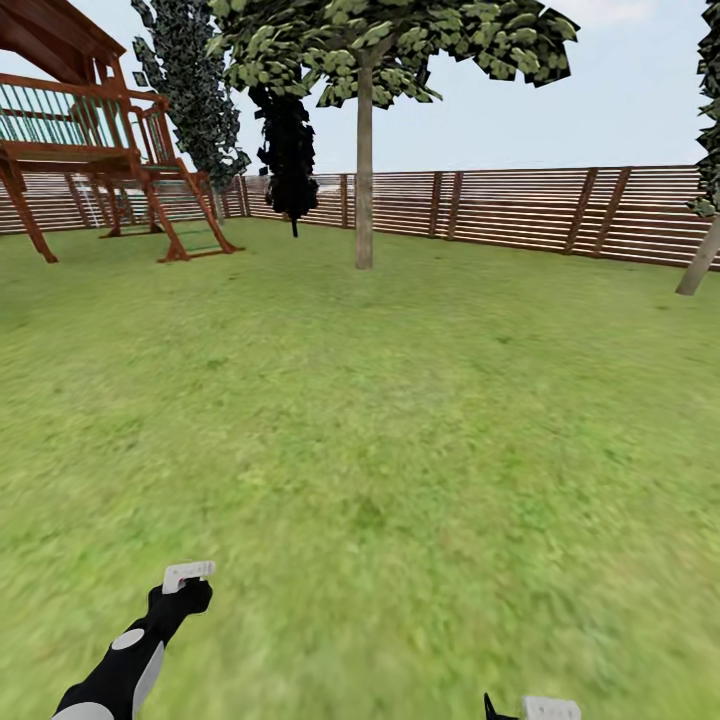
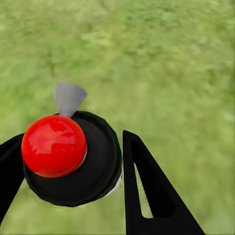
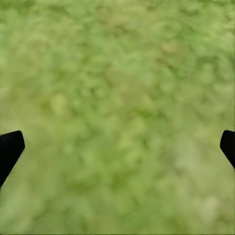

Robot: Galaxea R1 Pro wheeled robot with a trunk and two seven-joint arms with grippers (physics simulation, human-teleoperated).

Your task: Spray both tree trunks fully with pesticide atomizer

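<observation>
Green grass floor (image 1: 400,450) fills the garden. The pesticide atomizer (image 2: 68,156) sits clamped in the left gripper (image 2: 73,166), its jaws closed around the dark body, red cap toward the wrist camera, grey nozzle at 12 o'clock. It is probably light, rigid, smooth plastic; holding the body seems safest. The right gripper (image 3: 117,147) stands wide open, empty. One tree trunk (image 1: 364,170) rises at 12 o'clock, another (image 1: 700,262) at 2 o'clock.

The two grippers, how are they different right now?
The left gripper is shut on the pesticide atomizer, its fingers hugging the bottle; the right gripper is open and holds nothing. The left fingertips sit a bottle's width apart; the right fingertips sit far apart. Both are black and hang over the grass.
</observation>
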